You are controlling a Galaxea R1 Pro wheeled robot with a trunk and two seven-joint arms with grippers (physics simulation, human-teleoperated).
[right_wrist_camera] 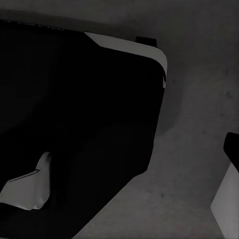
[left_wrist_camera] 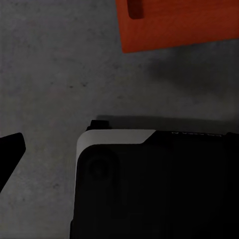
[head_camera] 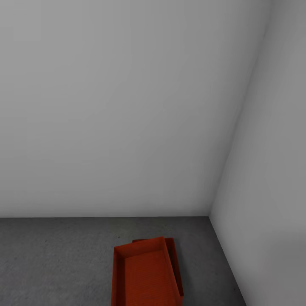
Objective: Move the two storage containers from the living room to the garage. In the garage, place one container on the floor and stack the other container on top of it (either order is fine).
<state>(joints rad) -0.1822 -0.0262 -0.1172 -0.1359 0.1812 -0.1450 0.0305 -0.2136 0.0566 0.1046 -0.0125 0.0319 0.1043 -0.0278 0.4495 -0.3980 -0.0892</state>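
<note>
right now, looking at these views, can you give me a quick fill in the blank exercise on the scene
1. The upper storage container rests on the lower storage container, so the two are ____.
2. Both containers are coloured ____.
3. The floor beneath them is grey ____.
4. The stack sits near the room's ____, where two white walls meet.

Missing words: stacked; red-orange; concrete; corner

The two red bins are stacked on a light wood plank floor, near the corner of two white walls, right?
Not quite. The two red bins are stacked near the corner of two white walls, but the floor is speckled dark grey concrete, not wood planks. The head view shows it.
</note>
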